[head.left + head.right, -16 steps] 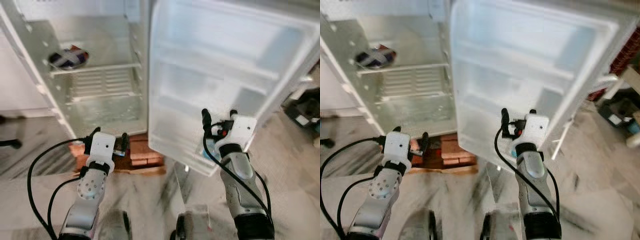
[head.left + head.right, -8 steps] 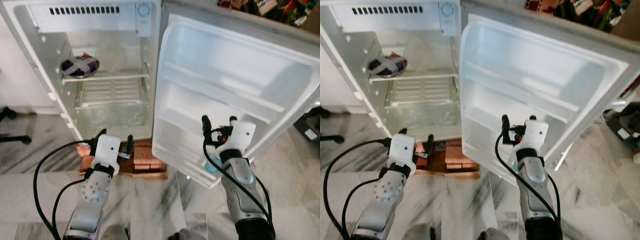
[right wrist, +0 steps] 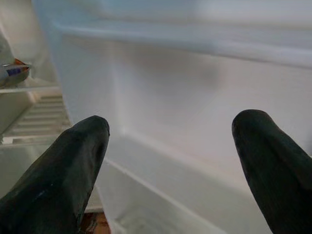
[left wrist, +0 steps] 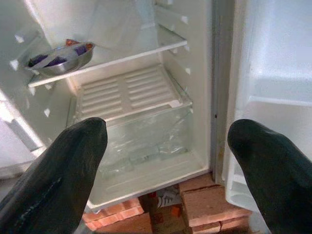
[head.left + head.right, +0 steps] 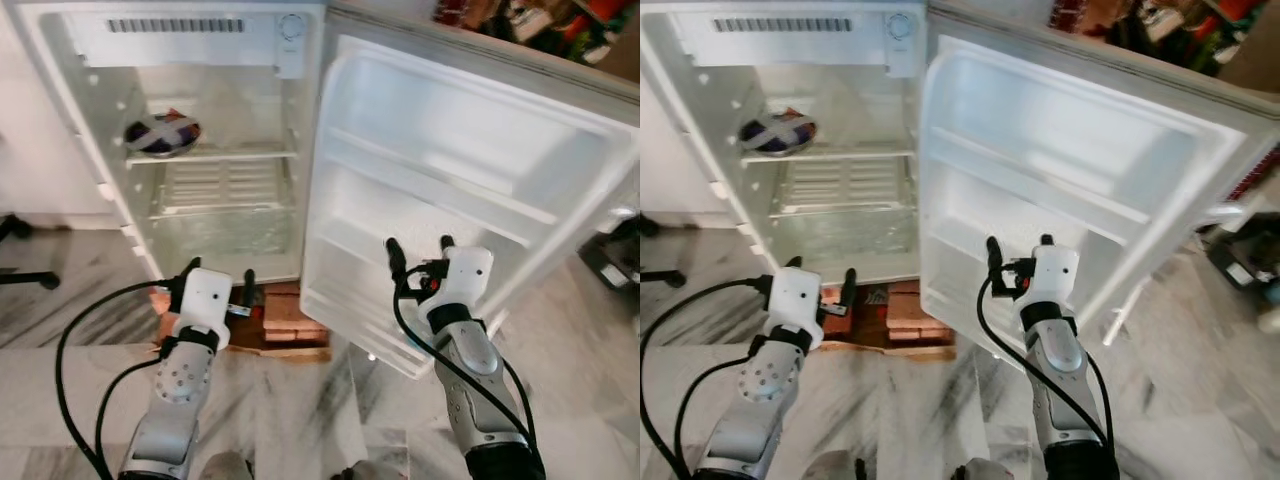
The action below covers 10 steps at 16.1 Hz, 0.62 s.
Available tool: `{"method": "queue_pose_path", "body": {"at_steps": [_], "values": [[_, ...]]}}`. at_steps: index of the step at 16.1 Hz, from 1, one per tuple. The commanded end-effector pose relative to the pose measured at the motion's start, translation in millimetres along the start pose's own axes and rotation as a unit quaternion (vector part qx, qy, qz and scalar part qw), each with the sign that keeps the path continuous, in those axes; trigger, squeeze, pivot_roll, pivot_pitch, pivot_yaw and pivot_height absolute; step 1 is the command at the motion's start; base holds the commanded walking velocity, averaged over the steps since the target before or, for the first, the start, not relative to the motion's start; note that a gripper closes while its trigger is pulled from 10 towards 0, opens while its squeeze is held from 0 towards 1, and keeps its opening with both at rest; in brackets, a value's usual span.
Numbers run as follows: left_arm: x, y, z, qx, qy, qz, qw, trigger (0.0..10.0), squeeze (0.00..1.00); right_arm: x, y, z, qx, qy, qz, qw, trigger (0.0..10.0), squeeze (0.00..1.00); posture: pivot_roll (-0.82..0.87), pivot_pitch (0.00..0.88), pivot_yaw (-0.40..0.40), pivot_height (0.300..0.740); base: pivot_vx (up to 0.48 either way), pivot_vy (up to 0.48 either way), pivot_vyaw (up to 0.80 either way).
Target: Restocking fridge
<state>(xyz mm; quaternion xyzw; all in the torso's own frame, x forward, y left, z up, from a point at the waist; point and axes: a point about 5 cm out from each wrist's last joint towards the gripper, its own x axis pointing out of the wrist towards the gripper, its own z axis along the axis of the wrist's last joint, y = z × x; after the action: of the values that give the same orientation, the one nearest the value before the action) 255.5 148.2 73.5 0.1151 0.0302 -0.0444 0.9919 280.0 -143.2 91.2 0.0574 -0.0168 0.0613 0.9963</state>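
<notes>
A small white fridge (image 5: 110,190) stands wide open before me, its door (image 5: 560,140) swung out to the right with a blue item in the bottom door rack. A steel bowl of wrapped items (image 5: 162,133) sits on the upper left shelf (image 4: 122,57). Below it are a slatted white shelf (image 4: 127,91) and a clear crisper drawer (image 4: 146,141). My left gripper (image 5: 218,284) is open and held low in front of the fridge's bottom edge, holding nothing. My right gripper (image 5: 418,252) is open in front of the lower door rack (image 3: 195,180), also holding nothing.
The fridge rests on red bricks (image 5: 285,320) above a marbled grey floor (image 5: 300,420). Cluttered items lie behind the door at the top right (image 5: 520,20) and dark objects on the floor at the far right (image 5: 620,255). A chair base (image 5: 15,228) shows at the left edge.
The views have risen and steadied, so more of the fridge's top shows. Both grippers stay open; the right one sits a little further left against the door.
</notes>
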Motion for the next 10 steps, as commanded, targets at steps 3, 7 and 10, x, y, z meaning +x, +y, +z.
{"method": "queue_pose_path", "body": {"at_steps": [3,7,10], "values": [[-0.6,-5.9,3.3,-0.005,-0.002,-0.01,1.0,10.0,0.0,-1.9,13.3,-8.8,0.059,0.04,0.067,0.995,10.0,0.0,0.07,0.119,-0.064,0.74,0.0,-0.35,0.0],[-2.1,-5.9,3.2,-0.007,0.001,-0.007,1.0,10.0,0.0,-28.4,47.5,-8.1,0.116,0.086,0.295,0.945,10.0,0.0,0.07,0.129,-0.066,0.74,0.0,-0.358,0.0],[-3.3,-5.9,3.0,-0.008,0.004,-0.007,1.0,10.0,0.0,-35.6,34.7,-12.1,0.084,0.13,0.352,0.923,10.0,0.0,0.07,0.134,-0.069,0.74,0.0,-0.36,0.0]]}}
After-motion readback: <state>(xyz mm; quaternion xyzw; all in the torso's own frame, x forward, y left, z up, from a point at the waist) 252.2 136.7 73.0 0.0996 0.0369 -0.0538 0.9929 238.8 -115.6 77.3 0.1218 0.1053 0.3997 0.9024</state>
